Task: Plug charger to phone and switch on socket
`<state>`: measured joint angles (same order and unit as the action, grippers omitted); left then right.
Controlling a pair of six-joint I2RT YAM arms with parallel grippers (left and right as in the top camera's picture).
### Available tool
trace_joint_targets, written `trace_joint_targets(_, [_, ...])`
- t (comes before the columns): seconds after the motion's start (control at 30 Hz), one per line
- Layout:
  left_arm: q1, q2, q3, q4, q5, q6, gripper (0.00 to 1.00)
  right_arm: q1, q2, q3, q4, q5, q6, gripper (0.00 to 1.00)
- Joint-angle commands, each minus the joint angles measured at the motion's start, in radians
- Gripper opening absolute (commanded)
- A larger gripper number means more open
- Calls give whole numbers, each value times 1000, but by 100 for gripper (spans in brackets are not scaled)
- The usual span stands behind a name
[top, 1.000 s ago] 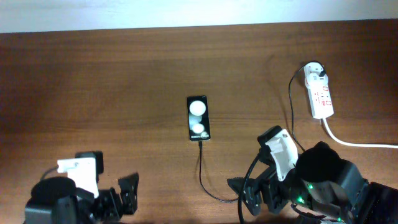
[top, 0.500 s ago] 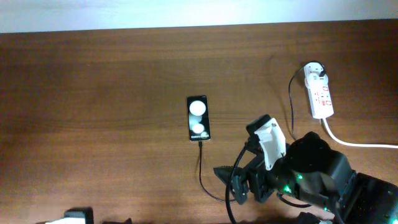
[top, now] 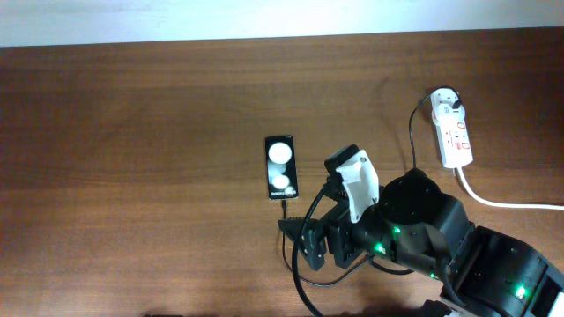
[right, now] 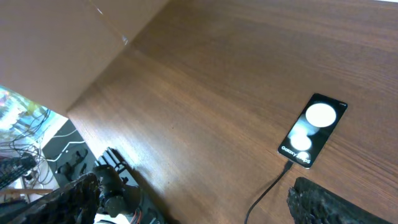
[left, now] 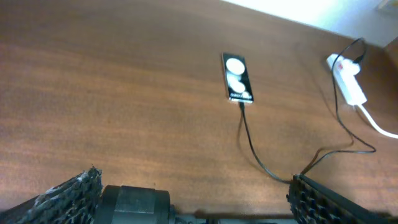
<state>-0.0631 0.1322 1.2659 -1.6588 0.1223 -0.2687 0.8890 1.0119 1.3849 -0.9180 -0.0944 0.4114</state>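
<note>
The phone point(top: 281, 167) lies flat mid-table, also in the left wrist view point(left: 237, 77) and the right wrist view point(right: 312, 130). The charger cable point(top: 285, 216) runs from the phone's near short edge, passes under my right arm, and rises to its white adapter point(top: 445, 99) in the socket point(top: 456, 138). The cable also shows in both wrist views point(left: 252, 146) point(right: 267, 193). My right gripper point(top: 301, 239) point(right: 199, 205) is open and empty, just right of the cable below the phone. My left gripper point(left: 196, 199) is open and empty, near the table's front edge, outside the overhead view.
The socket's thick white cord point(top: 507, 202) leaves to the right edge. The socket shows far right in the left wrist view point(left: 348, 87). A loop of cable lies by the right arm base point(left: 339, 149). The table's left edge and floor clutter show in the right wrist view point(right: 37, 124).
My right arm has moved left and forward, from the front right to beside the cable under the phone. My left arm has drawn back out of the overhead view.
</note>
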Motion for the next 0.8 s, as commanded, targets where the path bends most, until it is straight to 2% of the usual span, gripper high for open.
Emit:
trace_joint_targets(0.0, [5,-93,-1,-5,-3,13,99,-6,-1,12,2,-6,-2,99])
trace_joint_targets(0.2, [5,-125,-1,-14,-3,12,99,-6,-2,12,-3,-47,-2,99])
trace_joint_targets(0.23, [5,-125,-1,-14,-3,12,99,-6,-2,12,-13,-56,-2,96])
trace_joint_targets(0.33, [5,-125,-1,-15,-3,12,99,-6,-2,12,-56,-53,-2,79])
trace_joint_targets(0.43, [5,-125,-1,-15,-3,12,99,-6,0,12,-84,-47,-7,45])
trace_joint_targets(0.53, [5,-125,-1,-15,-3,12,99,-6,16,12,-86,84,-9,10])
trace_joint_targets(0.57, [5,-125,-1,-14,-3,12,99,-7,28,12,-84,152,-1,4])
trace_joint_targets(0.63, [5,-125,-1,-15,-3,13,99,-37,56,12,-94,246,79,4])
trace_joint_targets(0.77, [5,-125,-1,-15,-3,13,99,-249,121,12,-151,256,206,4])
